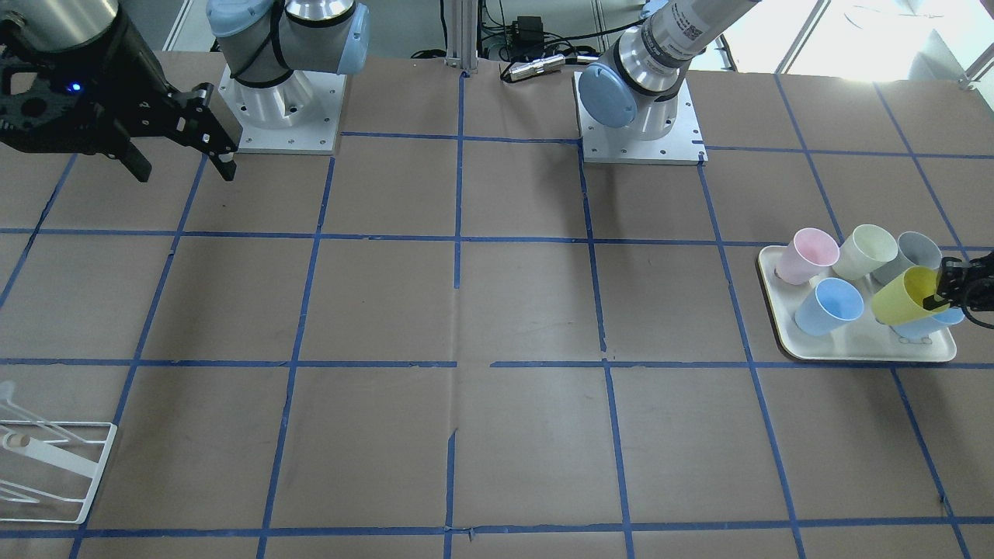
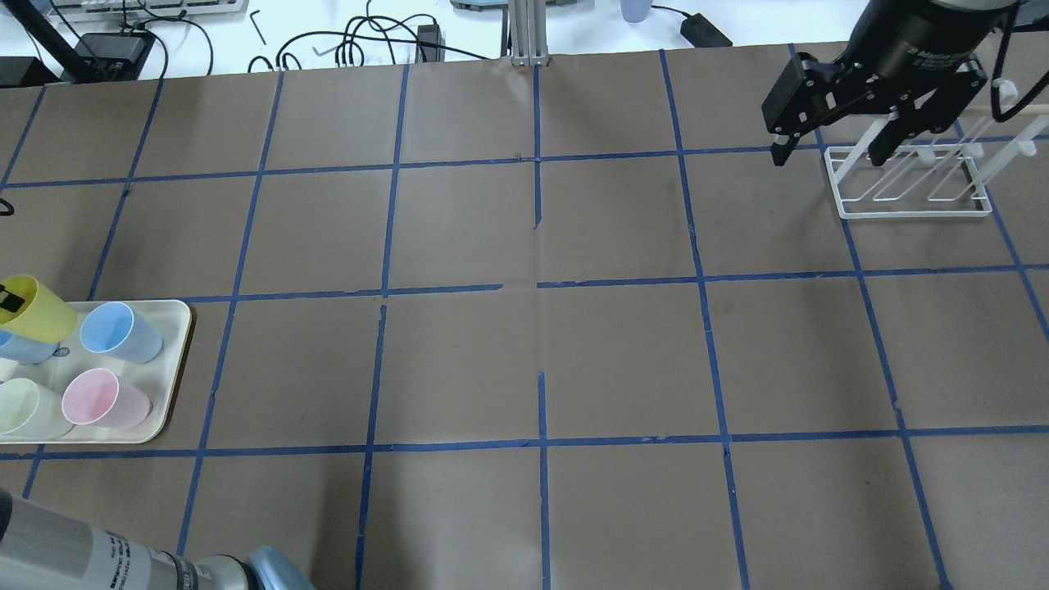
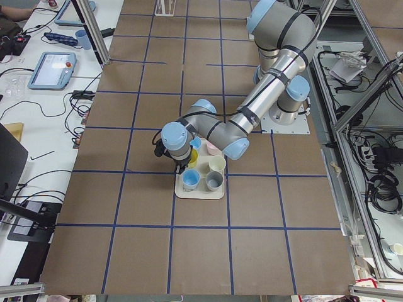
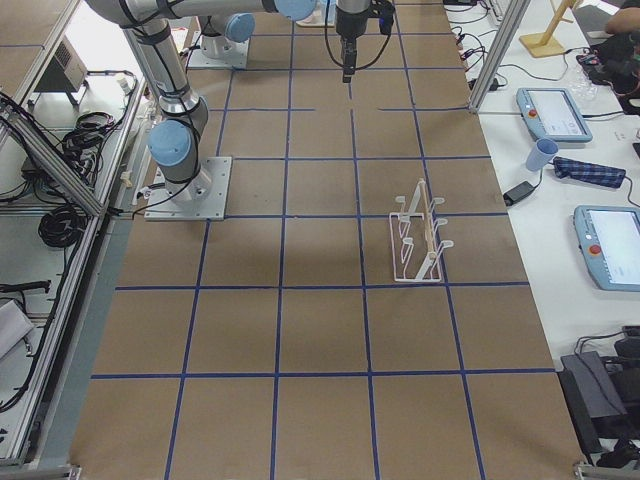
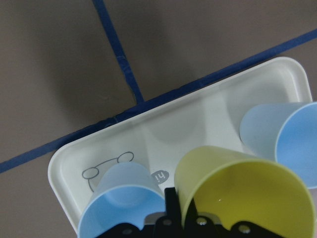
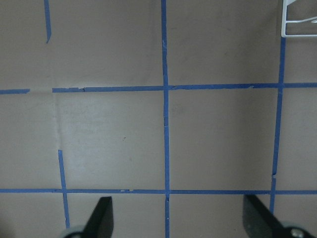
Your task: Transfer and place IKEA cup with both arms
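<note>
Status of IKEA cup [image 1: 901, 299]: held. In the front-facing view you will find it at the 3 o'clock side of the cream tray [image 1: 858, 347], tilted, with its mouth turned toward 3 o'clock. The left gripper [image 1: 944, 289] has it by the rim. Its jaws are clamped on the cup wall. The overhead view shows one finger inside the mouth, and the left wrist view shows the other against the outer wall. The yellow body overlaps a light blue cup [image 1: 926, 328] beneath it. You cannot tell from these views whether its base touches the tray.

Tray position: 9 o'clock of the table [image 2: 524, 369] in the overhead view. Other contents, read in the front-facing view:
- pink cup [image 1: 808, 256] at 10 o'clock on the tray
- cream cup [image 1: 863, 252] at 12 o'clock
- grey cup [image 1: 916, 250] at 1 o'clock
- second light blue cup [image 1: 829, 307] at 7 o'clock

Right gripper [image 2: 828, 156]: it hangs above the table at 2 o'clock in the overhead view, well apart from the tray. Its jaws are spread wide with nothing between them. The right wrist view shows taped brown surface below. The white wire rack [image 2: 910, 187] stands at 2 o'clock of the table. In the right wrist view, one corner of it shows at 1 o'clock.
</note>
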